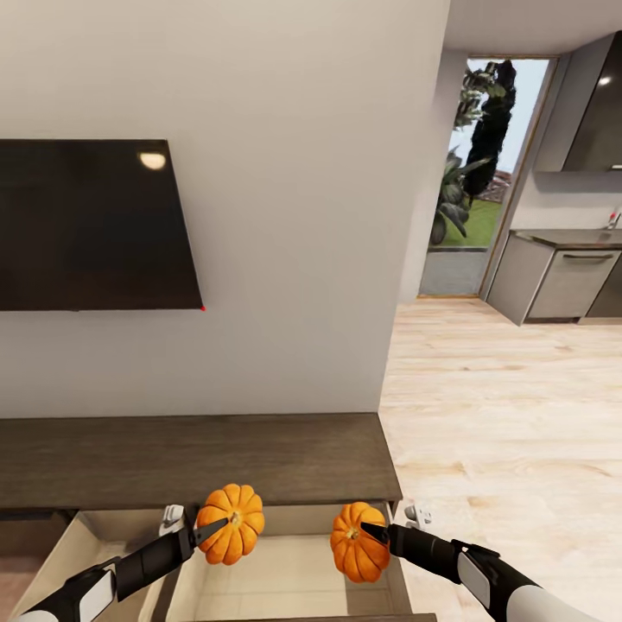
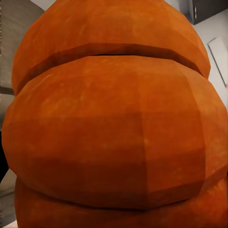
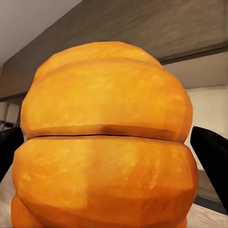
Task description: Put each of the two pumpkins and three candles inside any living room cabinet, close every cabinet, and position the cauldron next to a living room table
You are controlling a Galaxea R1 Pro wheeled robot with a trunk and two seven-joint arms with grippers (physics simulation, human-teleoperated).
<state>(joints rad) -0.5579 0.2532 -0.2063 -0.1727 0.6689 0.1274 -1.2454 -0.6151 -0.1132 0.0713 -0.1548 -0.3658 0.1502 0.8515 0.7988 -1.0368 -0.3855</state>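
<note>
Pumpkins are being held one per arm above the open drawer (image 1: 285, 579) of the cabinet (image 1: 190, 458): my left pincer (image 1: 210, 529) is grasping the left pumpkin (image 1: 231, 523), and my right pincer (image 1: 373, 530) is grasping the right pumpkin (image 1: 358, 542). In the head view both are hanging over the light tan drawer interior, just in front of the dark cabinet top, with the television (image 1: 91, 225) on the wall above. In the right wrist view, the dark fingers (image 3: 211, 161) are flanking the right pumpkin's ribbed flanks; in the left wrist view, the left pumpkin (image 2: 114, 123) is sitting so close to the lens that I cannot see the fingers there. I am judging the step in hand as lowering and releasing both loads into the drawer. Hazards from here: the right pumpkin is hanging near the drawer's right wall, so a drop from this position may be catching the rim and rolling onto the wood floor (image 1: 510, 415). Releasing from height may be letting the round bodies roll or bounce. Both arms are working close together, so lowering them at once is risking contact between the two loads. A pumpkin standing too tall may be blocking the drawer from closing.
</note>
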